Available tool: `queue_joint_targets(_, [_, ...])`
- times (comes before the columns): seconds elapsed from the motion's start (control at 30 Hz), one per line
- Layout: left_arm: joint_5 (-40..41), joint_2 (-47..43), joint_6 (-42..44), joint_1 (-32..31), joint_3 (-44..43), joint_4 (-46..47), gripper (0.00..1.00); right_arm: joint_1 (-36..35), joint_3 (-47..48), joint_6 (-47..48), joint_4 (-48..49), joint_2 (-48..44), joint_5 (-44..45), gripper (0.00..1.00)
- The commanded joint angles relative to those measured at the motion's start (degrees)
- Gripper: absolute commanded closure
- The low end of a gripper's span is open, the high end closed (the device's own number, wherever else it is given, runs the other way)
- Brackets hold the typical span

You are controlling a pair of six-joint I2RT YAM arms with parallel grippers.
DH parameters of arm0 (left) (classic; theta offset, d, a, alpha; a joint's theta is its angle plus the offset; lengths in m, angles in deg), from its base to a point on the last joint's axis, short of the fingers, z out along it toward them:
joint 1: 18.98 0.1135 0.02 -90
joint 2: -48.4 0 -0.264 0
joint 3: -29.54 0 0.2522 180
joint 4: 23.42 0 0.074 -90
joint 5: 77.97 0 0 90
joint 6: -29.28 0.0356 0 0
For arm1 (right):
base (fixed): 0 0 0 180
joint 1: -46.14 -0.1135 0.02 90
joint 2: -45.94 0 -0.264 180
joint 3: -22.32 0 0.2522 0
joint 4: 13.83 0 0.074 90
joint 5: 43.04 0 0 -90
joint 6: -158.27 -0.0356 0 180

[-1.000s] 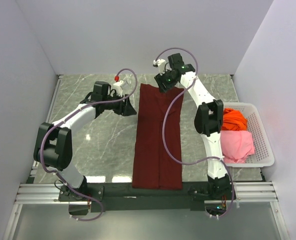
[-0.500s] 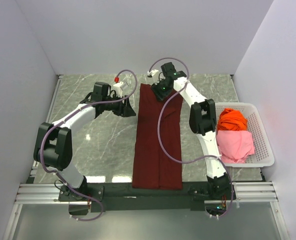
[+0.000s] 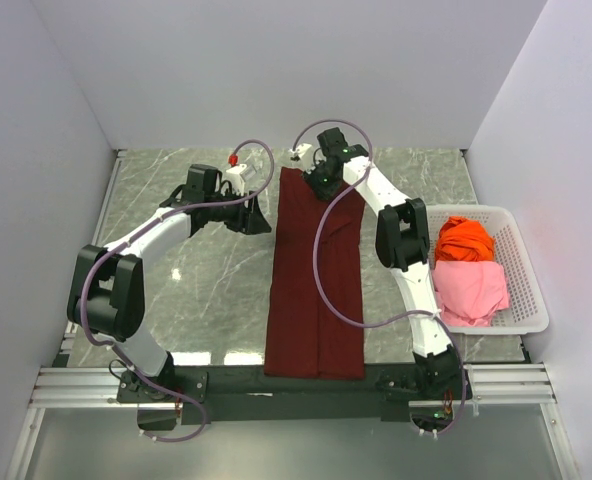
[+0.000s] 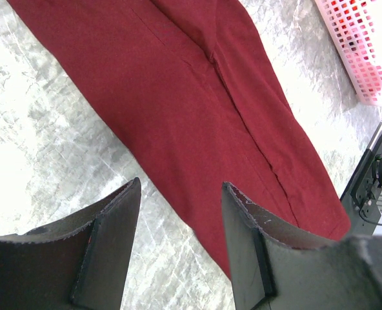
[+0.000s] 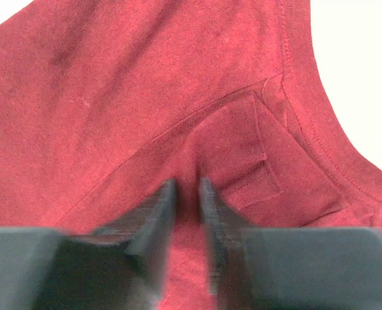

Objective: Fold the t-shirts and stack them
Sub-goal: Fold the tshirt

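The dark maroon t-shirt [image 3: 316, 280] lies folded into a long narrow strip down the middle of the table. It also runs across the left wrist view [image 4: 197, 97] and fills the right wrist view [image 5: 146, 84]. My right gripper [image 3: 316, 180] is at the shirt's far end by the collar. Its jaws [image 5: 188, 184] stand nearly together, with a crease of maroon cloth between them. My left gripper [image 3: 259, 215] is open and empty just beside the shirt's left edge [image 4: 180, 184]. The orange t-shirt [image 3: 468, 240] and the pink t-shirt [image 3: 473, 285] lie in the basket.
The white perforated basket [image 3: 526, 290] stands at the right of the table; its corner shows in the left wrist view [image 4: 362, 45]. Grey marble table [image 3: 196, 290] lies left of the shirt. White walls close in the back and both sides.
My right gripper has moved down to the shirt's far end. My left arm has not moved.
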Motion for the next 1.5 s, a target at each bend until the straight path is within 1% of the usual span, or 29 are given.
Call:
queue_joint_targets(0.0, [0.0,0.0,1.0,0.1,-1.3,-0.4,0.42,0.2,1.6,1.2,0.2,0.1,-0.6,0.74])
queue_joint_targets(0.07, [-0.1,0.3,0.8,0.1,-1.5,-0.4,0.42,0.1,0.9,1.3,0.7,-0.8,-1.2,0.81])
queue_joint_targets(0.1, [-0.2,0.3,0.8,0.1,-1.6,-0.2,0.42,0.1,-0.2,1.3,1.2,-2.0,-1.7,0.88])
queue_joint_targets(0.13, [-0.2,0.3,0.6,0.1,-1.6,-0.2,0.42,0.1,-0.6,1.3,1.5,-2.7,-1.8,0.97])
queue_joint_targets(0.17, [-0.2,0.3,0.6,0.2,-1.6,-0.1,0.42,0.1,-1.0,1.3,2.1,-3.8,-1.8,1.00])
queue_joint_targets(0.63, [-1.0,0.3,-0.1,0.1,-0.8,0.7,0.42,-0.4,-7.2,-0.3,4.3,-11.6,-3.9,1.00])
queue_joint_targets(1.47, [-1.7,0.6,-0.1,0.1,-0.5,0.9,0.41,-2.7,-8.0,2.8,0.6,-12.3,-6.9,1.00])
